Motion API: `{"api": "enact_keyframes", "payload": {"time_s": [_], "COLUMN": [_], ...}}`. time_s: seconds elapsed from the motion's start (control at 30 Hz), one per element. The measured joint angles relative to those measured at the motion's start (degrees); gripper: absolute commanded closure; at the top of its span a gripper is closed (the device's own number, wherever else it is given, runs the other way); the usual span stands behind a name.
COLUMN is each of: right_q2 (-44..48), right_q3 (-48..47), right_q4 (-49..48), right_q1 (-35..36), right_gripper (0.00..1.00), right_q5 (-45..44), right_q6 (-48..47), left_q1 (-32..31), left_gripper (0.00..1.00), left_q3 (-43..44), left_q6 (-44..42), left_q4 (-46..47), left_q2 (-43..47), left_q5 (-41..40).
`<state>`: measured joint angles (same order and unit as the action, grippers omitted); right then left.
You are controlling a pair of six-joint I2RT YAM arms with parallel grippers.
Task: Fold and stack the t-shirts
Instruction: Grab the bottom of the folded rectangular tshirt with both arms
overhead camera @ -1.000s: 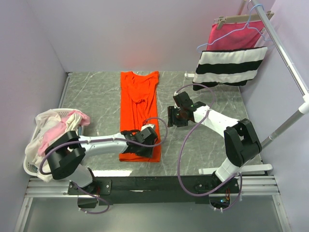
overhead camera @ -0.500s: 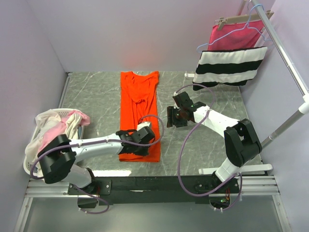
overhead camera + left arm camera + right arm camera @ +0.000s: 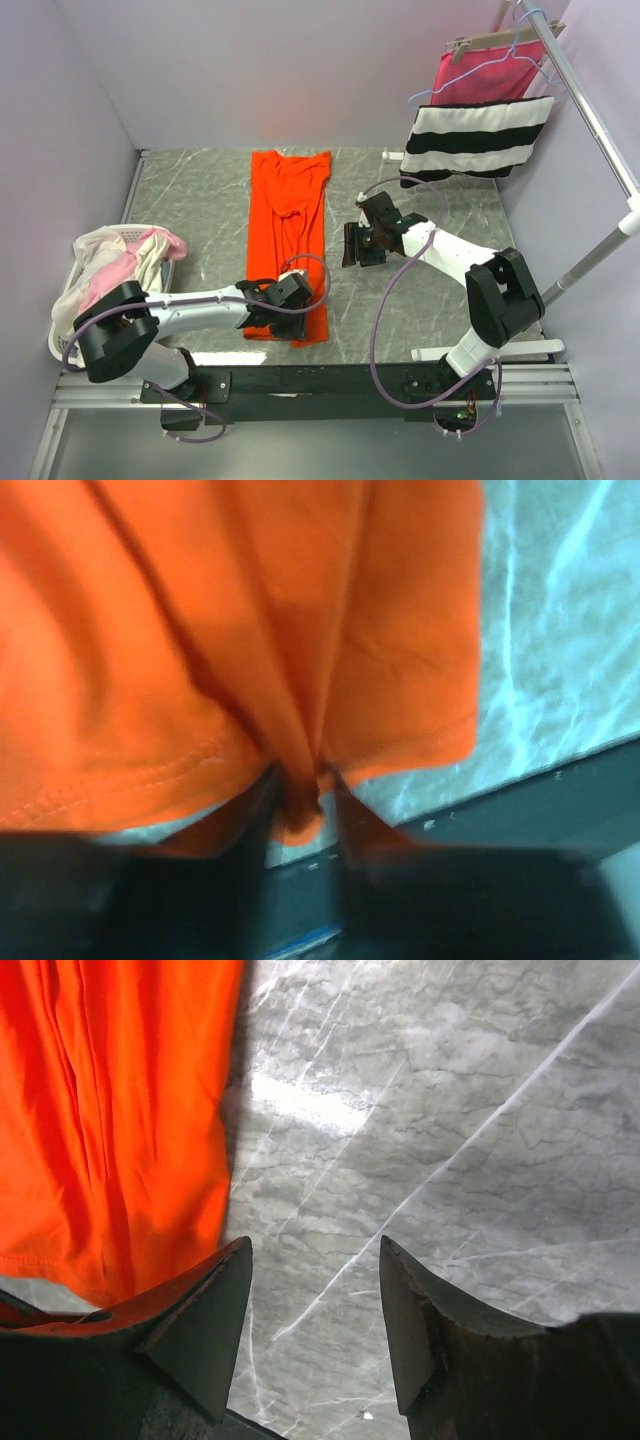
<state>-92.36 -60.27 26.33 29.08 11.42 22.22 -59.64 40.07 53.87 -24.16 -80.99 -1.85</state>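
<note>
The orange-red t-shirt (image 3: 289,220) lies as a long narrow strip down the middle of the grey table. My left gripper (image 3: 283,305) is at the strip's near hem, opening around a bunched fold of the orange-red t-shirt (image 3: 300,630); its jaws (image 3: 300,800) are letting go of the hem. My right gripper (image 3: 352,246) hovers just right of the strip, open and empty, over bare marble; the right wrist view (image 3: 315,1280) shows the shirt's edge (image 3: 120,1110) at its left. Cream-white and pale pink t-shirts (image 3: 110,262) are heaped in a basket at the left.
A white laundry basket (image 3: 62,345) stands at the left table edge. A pink cloth and one with black and white stripes (image 3: 478,137) hang on hangers from a rail (image 3: 590,110) at the back right. A dark rail (image 3: 330,375) runs along the near edge.
My left gripper has moved toward the near edge and begun to let go of the hem, after bunching the strip's near end, which looks narrower and skewed. The right gripper has barely moved.
</note>
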Motion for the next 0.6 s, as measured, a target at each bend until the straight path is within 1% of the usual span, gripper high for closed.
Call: {"api": "enact_keyframes", "payload": {"time_s": [0.03, 0.07, 0.1, 0.13, 0.2, 0.27, 0.4, 0.53, 0.6], "right_q2": [0.00, 0.04, 0.09, 0.15, 0.39, 1.09, 3.78, 5.62, 5.73], "right_q3": [0.09, 0.22, 0.37, 0.55, 0.81, 1.53, 5.09, 8.81, 10.03], "right_q4": [-0.09, -0.20, -0.17, -0.17, -0.17, -0.52, -1.51, -2.95, -3.69], "right_q1": [0.09, 0.22, 0.31, 0.42, 0.68, 1.22, 3.19, 7.37, 10.01], "right_gripper": [0.39, 0.39, 0.39, 0.39, 0.39, 0.39, 0.39, 0.39, 0.39], "right_q5": [0.22, 0.37, 0.50, 0.70, 1.31, 2.12, 4.81, 7.65, 8.70], "right_q6": [0.00, -0.02, -0.02, -0.04, -0.04, -0.11, 0.52, 2.51, 3.89], "left_q1": [0.00, -0.04, -0.24, -0.50, -0.87, -1.07, -1.07, -1.07, -1.07], "left_gripper": [0.30, 0.12, 0.05, 0.01, 0.00, 0.01, 0.01, 0.00, 0.01], "left_q3": [0.00, 0.07, 0.42, 0.83, 1.14, 1.14, 1.20, 1.18, 0.94], "left_q6": [0.31, 0.20, 0.83, 1.27, 1.68, 2.84, 6.12, 12.20, 14.62], "left_q4": [0.15, 0.55, 0.92, 1.03, 0.42, -2.89, -10.71, -19.43, -22.01], "left_q2": [-0.02, 0.00, 0.11, 0.31, 1.62, 4.15, 12.52, 19.34, 20.90], "left_q5": [0.74, 1.18, 1.44, 1.14, -0.68, -3.82, -13.03, -21.24, -23.30]}}
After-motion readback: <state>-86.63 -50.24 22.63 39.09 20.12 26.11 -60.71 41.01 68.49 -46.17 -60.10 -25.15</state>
